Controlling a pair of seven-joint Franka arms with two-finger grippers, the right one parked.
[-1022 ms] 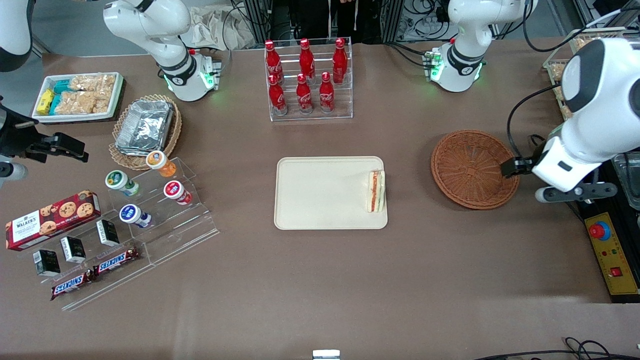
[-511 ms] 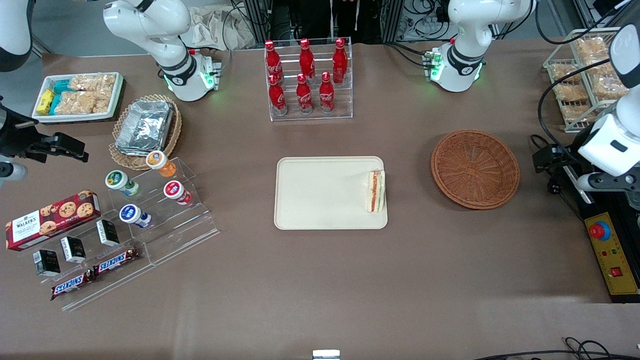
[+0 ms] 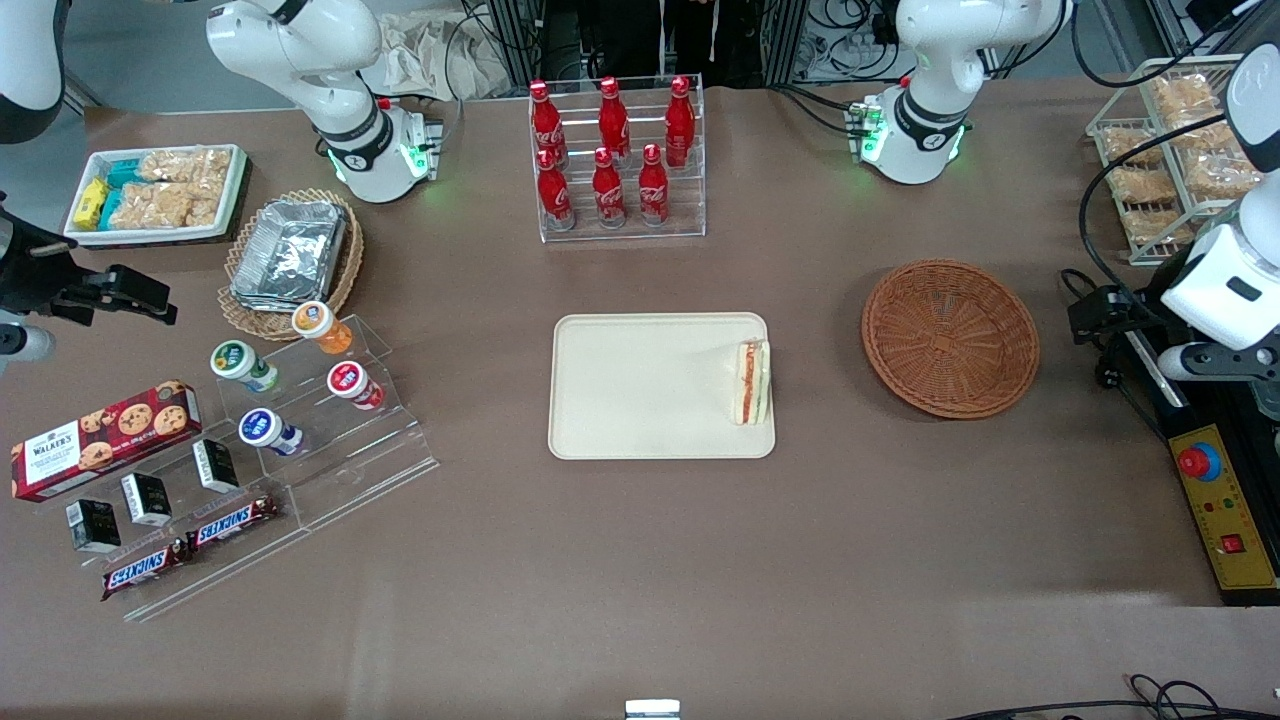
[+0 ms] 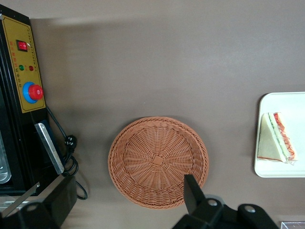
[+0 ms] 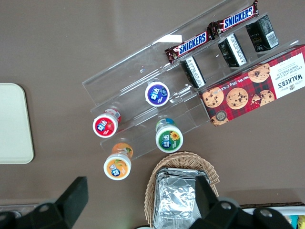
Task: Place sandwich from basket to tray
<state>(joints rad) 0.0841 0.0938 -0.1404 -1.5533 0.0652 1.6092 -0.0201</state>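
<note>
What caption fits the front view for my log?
Sandwich rests on the tray, basket empty, open gripper parked above the table's working-arm end.

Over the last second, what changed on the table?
Only the left arm moved: its gripper pulled away from the edge of the reddish-brown wicker basket toward the working arm's end of the table, open and holding nothing. The sandwich stayed on the cream tray at its basket-side edge; the basket stayed empty and in place.
</note>
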